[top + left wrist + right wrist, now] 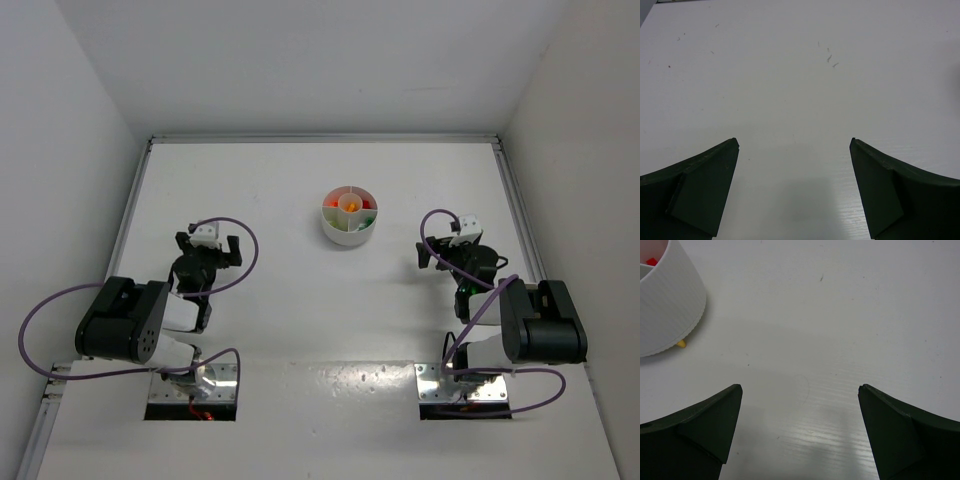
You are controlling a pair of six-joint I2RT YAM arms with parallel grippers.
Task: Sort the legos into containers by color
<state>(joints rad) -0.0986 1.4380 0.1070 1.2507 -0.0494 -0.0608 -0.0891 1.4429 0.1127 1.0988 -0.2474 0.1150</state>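
The round white dish point(349, 236) stands mid-table, and its inner walls split it into the containers. Small legos show inside: red point(331, 207) at the left, orange point(351, 206) in the central cup, green point(369, 212) at the right. In the right wrist view the dish wall point(667, 305) fills the top left corner, with a red lego point(651, 261) inside and a yellow lego point(682, 343) on the table at its base. My left gripper point(210, 242) point(794, 141) is open over bare table, left of the dish. My right gripper point(452, 242) point(800, 386) is open and holds nothing, right of the dish.
White walls close in the table on the left, back and right. A raised rail point(320, 138) runs along the far edge. Purple cables point(245, 262) loop around both arms. The arm bases point(190, 385) sit at the near edge.
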